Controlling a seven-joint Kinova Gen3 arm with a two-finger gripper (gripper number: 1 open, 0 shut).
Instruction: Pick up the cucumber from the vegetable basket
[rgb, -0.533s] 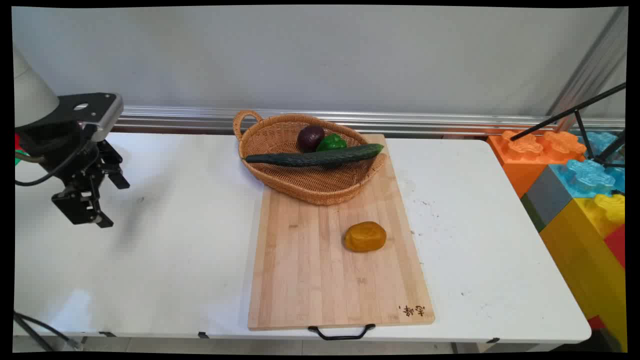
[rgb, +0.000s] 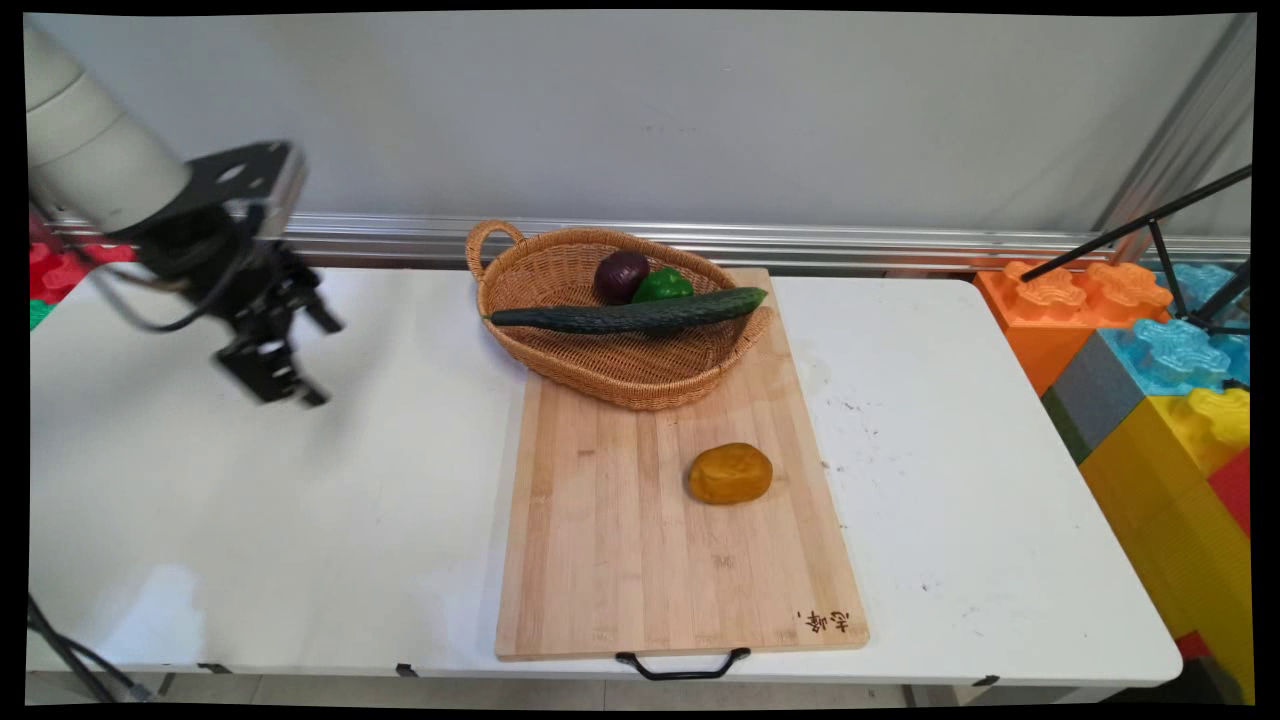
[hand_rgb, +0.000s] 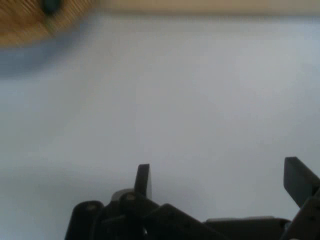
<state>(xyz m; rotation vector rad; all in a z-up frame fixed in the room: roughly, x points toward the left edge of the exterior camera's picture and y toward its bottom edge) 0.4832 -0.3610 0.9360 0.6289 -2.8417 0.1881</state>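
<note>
a white table (rgb: 300, 560) stands against a plain grey-white wall (rgb: 640, 110), with a silver metal rail (rgb: 900, 240) along the tabletop's far edge. big coloured toy blocks (rgb: 1150, 360) are stacked beyond its right edge.

White arm (rgb: 90, 150), black hand (rgb: 285, 365), black cables looping.

Counted on the white table (rgb: 300, 520): 1 wooden cutting board (rgb: 640, 540), 1 wicker basket (rgb: 610, 365), 1 cucumber (rgb: 630, 315), 1 green pepper (rgb: 662, 285), 1 dark purple round fruit (rgb: 621, 275), 1 orange-brown lump (rgb: 730, 473). Above the table's left part, 1 black gripper (rgb: 285, 360) with 2 fingers (hand_rgb: 143, 180) set wide apart. Beyond the right end, 1 stack of big coloured toy blocks (rgb: 1160, 380).
</note>
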